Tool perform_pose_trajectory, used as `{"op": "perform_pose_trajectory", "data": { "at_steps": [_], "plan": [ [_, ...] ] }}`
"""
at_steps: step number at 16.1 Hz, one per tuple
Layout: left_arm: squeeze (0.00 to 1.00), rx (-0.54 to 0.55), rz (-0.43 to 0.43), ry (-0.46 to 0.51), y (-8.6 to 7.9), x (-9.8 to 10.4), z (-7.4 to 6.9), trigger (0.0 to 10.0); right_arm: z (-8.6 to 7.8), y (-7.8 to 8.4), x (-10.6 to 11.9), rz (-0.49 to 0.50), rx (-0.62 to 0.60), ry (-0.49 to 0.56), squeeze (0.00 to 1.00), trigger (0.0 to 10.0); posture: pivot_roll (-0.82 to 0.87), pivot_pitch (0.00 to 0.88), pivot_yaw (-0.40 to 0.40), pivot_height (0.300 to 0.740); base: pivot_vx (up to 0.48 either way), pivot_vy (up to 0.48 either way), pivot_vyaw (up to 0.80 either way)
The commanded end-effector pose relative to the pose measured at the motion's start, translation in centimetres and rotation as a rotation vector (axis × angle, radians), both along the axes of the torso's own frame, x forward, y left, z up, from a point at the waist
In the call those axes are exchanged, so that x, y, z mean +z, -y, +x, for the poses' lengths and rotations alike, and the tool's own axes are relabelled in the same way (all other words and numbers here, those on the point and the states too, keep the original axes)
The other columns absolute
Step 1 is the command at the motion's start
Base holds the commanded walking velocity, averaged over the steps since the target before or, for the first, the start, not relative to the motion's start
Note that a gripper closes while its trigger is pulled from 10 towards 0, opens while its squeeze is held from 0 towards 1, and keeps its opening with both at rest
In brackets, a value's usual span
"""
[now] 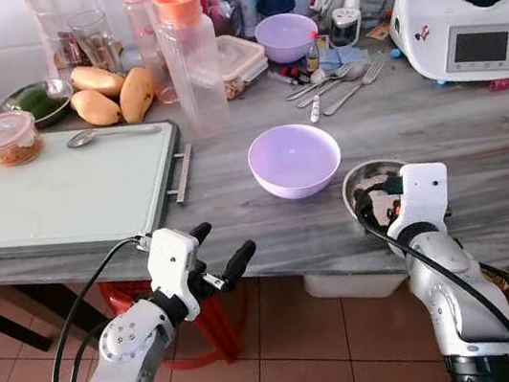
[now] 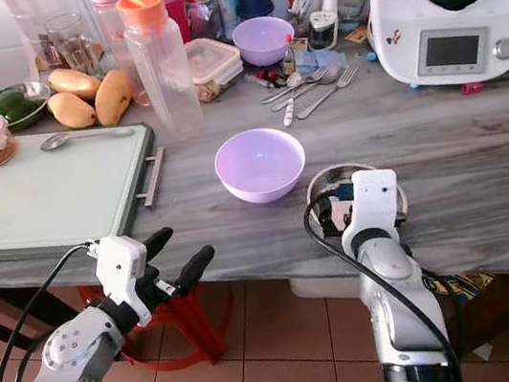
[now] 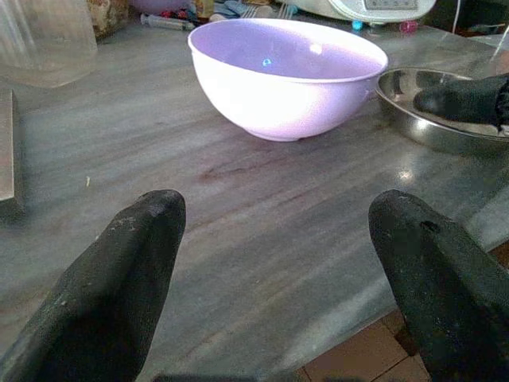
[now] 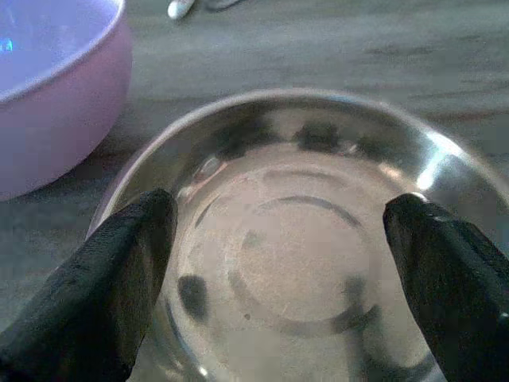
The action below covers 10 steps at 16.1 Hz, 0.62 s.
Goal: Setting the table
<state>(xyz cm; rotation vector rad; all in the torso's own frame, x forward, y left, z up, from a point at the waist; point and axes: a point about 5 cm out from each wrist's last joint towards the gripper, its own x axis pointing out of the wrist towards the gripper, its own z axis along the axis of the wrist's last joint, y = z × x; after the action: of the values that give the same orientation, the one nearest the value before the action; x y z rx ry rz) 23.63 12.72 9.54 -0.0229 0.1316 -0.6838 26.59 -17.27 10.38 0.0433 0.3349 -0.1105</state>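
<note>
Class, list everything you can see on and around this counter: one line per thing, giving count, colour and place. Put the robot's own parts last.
Lilac plastic bowls: 2; one mid-counter, one at the back.
Shallow steel dish: 1, silver, right of the front bowl.
Pale green tray: 1, counter's left.
Metal spoon: 1, on the tray's far edge.
Orange-capped clear bottle: 1, behind the tray.
Mangoes: 3, yellow, back left.
Red-lidded round tub: 1, tray's far corner.
White kitchen machine: 1, back right.
Loose cutlery: silver, behind the front bowl.
Left tool: open, before the counter edge.
Right tool: open, over the dish.
</note>
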Motion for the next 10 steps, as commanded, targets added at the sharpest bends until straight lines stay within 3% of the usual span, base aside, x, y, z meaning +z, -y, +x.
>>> {"op": "perform_pose_trajectory", "data": {
  "at_steps": [1, 5, 6, 10],
  "plan": [
    [0.00, -0.002, 0.023, -0.014, -0.11, -0.19, -0.01, 10.0, 0.15, 0.08, -0.29, 0.020, 0.001, -0.027, 0.16, 10.0, -0.01, 0.000, 0.031, 0.740, 0.000, 0.000, 0.00],
    [0.00, 0.001, 0.028, -0.016, -0.15, -0.19, -0.06, 10.0, 0.08, -0.22, -0.83, 0.048, 0.017, -0.063, 0.16, 10.0, -0.01, 0.000, 0.033, 0.740, 0.000, 0.000, 0.00],
    [0.00, 0.000, 0.029, -0.017, -0.13, -0.18, -0.07, 10.0, 0.09, -0.26, -0.92, 0.058, 0.017, -0.069, 0.09, 10.0, -0.01, 0.000, 0.033, 0.740, 0.000, 0.000, 0.00],
    [0.00, 0.000, 0.031, -0.019, -0.06, -0.21, -0.04, 10.0, 0.17, -0.69, -0.99, 0.110, 0.027, -0.079, 0.09, 10.0, -0.01, 0.000, 0.031, 0.740, 0.000, 0.000, 0.00]
  ]
}}
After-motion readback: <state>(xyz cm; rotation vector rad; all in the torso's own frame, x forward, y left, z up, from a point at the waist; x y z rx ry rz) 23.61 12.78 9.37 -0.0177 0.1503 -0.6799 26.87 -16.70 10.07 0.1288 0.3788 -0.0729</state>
